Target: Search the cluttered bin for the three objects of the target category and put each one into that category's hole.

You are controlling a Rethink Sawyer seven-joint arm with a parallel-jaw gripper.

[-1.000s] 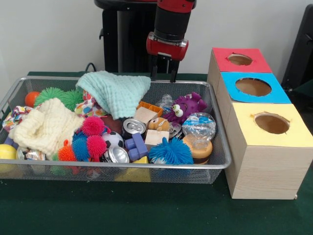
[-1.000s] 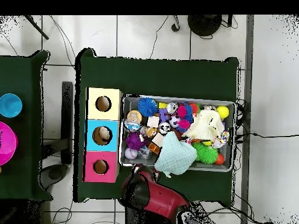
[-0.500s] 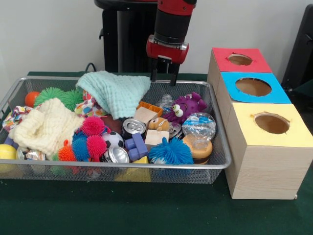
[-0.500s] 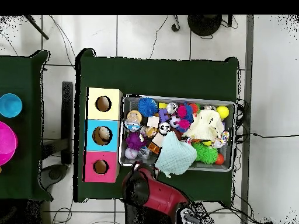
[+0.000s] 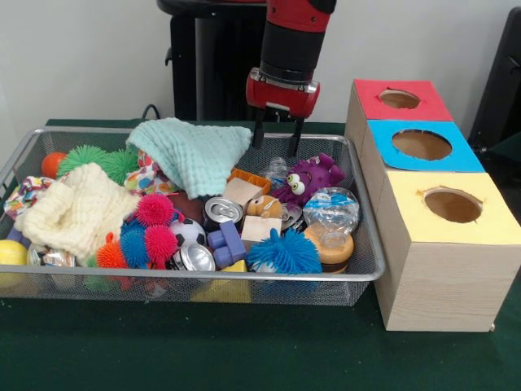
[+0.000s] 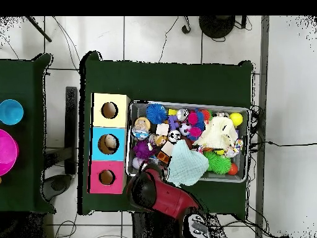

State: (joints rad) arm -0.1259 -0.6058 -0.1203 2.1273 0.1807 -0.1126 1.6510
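bin crammed, green cloth blocking rear

You see a second green table left of the main table in the overhead view, carrying a blue bowl and a pink bowl. Cables trail across the tiled floor.

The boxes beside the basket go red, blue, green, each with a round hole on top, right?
Not quite. The front view shows the red box, the blue box, and a yellow box, not green. Each does have a round hole on top, beside the basket.
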